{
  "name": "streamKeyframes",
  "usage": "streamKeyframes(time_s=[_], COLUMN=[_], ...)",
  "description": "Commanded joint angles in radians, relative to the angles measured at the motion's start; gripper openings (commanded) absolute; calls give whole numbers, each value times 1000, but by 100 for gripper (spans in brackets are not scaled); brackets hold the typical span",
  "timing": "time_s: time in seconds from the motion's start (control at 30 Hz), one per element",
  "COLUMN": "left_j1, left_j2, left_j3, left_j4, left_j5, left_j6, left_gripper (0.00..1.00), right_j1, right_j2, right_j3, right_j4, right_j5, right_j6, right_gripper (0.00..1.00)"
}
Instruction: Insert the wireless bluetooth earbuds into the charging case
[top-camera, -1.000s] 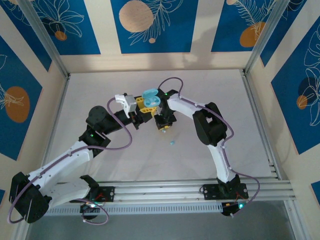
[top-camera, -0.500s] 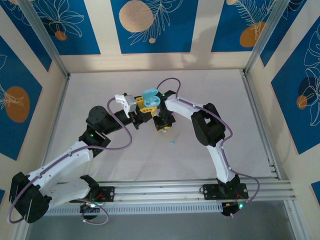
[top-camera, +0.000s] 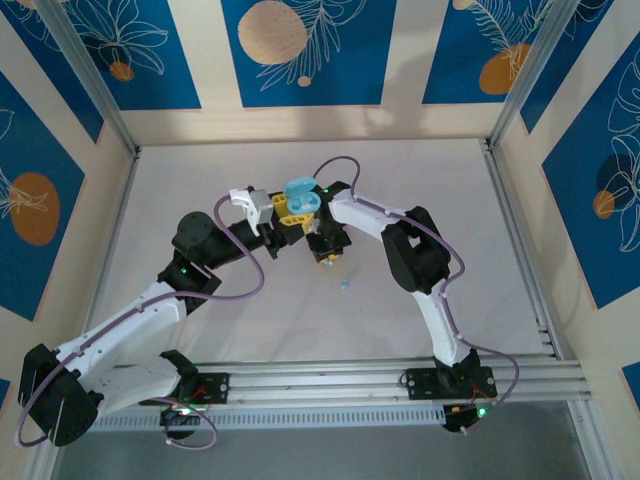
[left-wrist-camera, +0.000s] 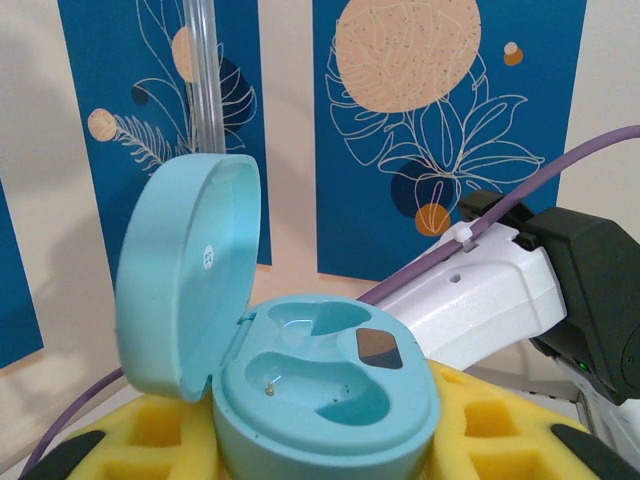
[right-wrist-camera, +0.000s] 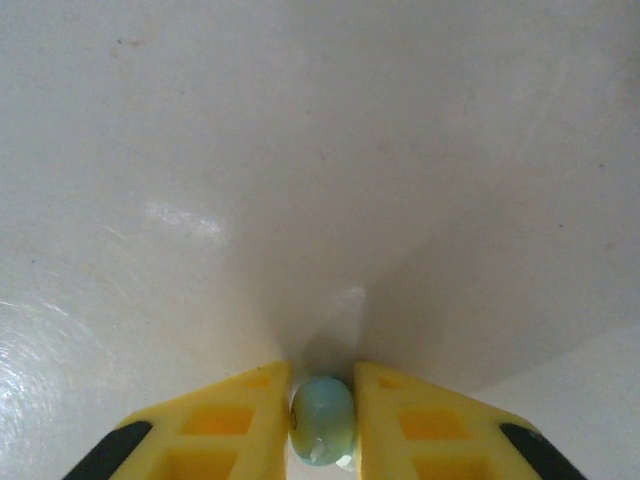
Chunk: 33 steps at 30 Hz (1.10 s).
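Observation:
My left gripper (top-camera: 292, 212) is shut on the light blue charging case (left-wrist-camera: 330, 390), held up above the table. Its lid (left-wrist-camera: 185, 270) stands open to the left and both moulded sockets are empty. In the top view the case (top-camera: 300, 195) sits just up and left of my right gripper (top-camera: 326, 256). Between the right gripper's yellow fingers (right-wrist-camera: 230, 425) a light blue earbud (right-wrist-camera: 322, 420) is pinched, close above the white table. A second light blue earbud (top-camera: 344, 285) lies loose on the table, just below and right of the right gripper.
The white right arm link (left-wrist-camera: 480, 300) and its purple cable (left-wrist-camera: 560, 170) pass close behind the case. The table (top-camera: 200, 180) is walled by blue-patterned panels and metal posts (top-camera: 95, 85). An aluminium rail (top-camera: 330, 380) runs along the near edge.
My right gripper has barely moved, carrying the earbud. The left arm and the case have barely moved.

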Motion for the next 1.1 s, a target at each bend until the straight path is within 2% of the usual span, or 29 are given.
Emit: streamKeyframes(time_s=[0.0,0.17,0.27,0.43,0.63,0.9,1.07], left_j1=[-8,-7,-8,-8,-6,-7,-6], left_j2=[-12,-23,-39,-62,-62,-61,-61], left_j3=[-1,-1,-10,-19,-26,-35,-36], left_j4=[15,5,-4,-16,4,-1,-13], left_j5=[-3,-16,-39,-76,-102,-102,-103], left_j6=[14,18,30,56,78,84,94], left_gripper=[34,34,34,34,34,34,34], right_j1=[10,-19,-70,-188,-270,-293,-298], right_j2=[-4,-147,-277,-459,-545,-558,-562], right_j3=[8,-66,-155,-298,-347,-337,-319], right_j4=[-43,34,124,252,256,241,245], right_j5=[-37,-165,-373,-800,-1115,-1310,-1326], right_j6=[2,9,26,67,51,40,61], right_gripper=[20,19,18,18,18,18,18])
